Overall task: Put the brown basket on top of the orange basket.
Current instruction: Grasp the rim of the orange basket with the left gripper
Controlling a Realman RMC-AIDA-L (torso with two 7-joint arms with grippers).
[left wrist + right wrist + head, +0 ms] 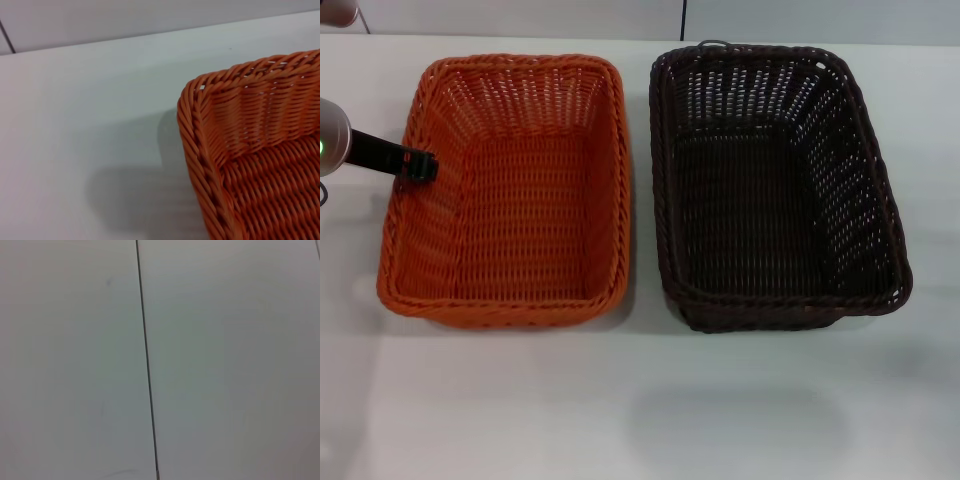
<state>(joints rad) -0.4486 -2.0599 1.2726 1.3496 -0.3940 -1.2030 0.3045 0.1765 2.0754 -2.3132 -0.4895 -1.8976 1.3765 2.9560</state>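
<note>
The orange basket stands on the white table at the left in the head view. The brown basket stands beside it on the right, a narrow gap between them; both are upright and empty. My left gripper reaches in from the left edge and sits at the orange basket's left rim. The left wrist view shows one corner of the orange basket on the table. My right gripper is out of view; the right wrist view shows only a plain surface with a dark seam.
The white table stretches in front of both baskets. A wall with a dark vertical seam runs along the table's far edge.
</note>
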